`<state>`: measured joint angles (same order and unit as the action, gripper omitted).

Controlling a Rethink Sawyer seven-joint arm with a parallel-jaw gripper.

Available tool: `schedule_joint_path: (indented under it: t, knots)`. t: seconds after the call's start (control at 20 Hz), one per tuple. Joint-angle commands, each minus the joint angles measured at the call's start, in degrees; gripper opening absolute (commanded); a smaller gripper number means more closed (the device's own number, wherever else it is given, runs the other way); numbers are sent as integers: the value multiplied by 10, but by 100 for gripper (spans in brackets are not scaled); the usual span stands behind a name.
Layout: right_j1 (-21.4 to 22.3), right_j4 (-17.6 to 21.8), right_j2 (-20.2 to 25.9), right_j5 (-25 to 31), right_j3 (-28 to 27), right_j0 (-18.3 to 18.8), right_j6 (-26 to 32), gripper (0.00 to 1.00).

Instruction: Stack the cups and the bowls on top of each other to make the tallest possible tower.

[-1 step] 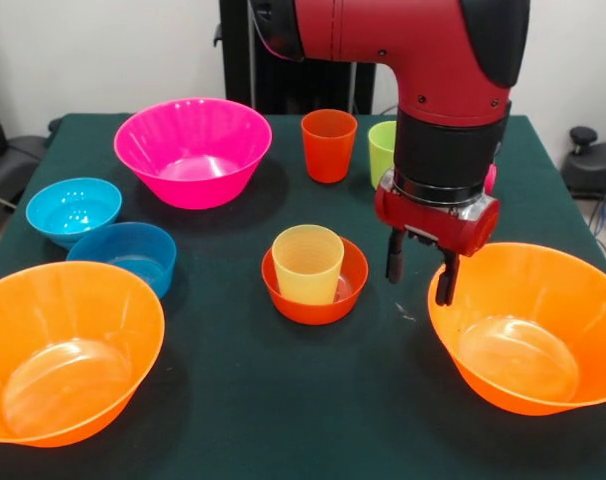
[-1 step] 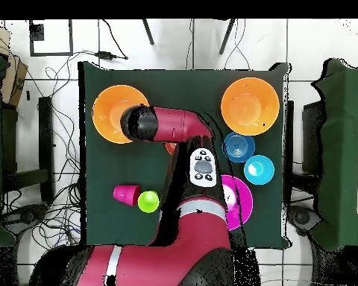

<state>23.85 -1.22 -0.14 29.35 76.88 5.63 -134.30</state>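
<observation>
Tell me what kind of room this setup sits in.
Probably a robotics lab or workshop. A red arm works over a green-covered table laid out with plastic bowls and cups, and the overhead view shows loose cables on a white tiled floor.

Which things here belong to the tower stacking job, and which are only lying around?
Job:
- yellow cup in red-orange bowl
- orange cup, green cup, pink cup
- orange bowls
- magenta bowl
- blue bowls

Lying about:
- cables on the floor

Claw (image 1: 421, 277) parted, empty, pointing down
</observation>
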Motion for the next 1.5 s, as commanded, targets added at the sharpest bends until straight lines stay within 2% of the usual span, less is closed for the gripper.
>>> schedule_joint_path:
  t: [0.05, 0.35, 0.85, 1.15, 1.5]
  knots:
    - [-34, 26, 64, -25, 29, 20, 24, 100]
    - [-34, 29, 92, -44, 50, 36, 33, 100]
    - [-31, 27, 128, -23, 58, 59, 53, 100]
    - [-22, 22, 183, 0, 82, 89, 83, 100]
    - [-19, 39, 224, 2, 94, 117, 105, 100]
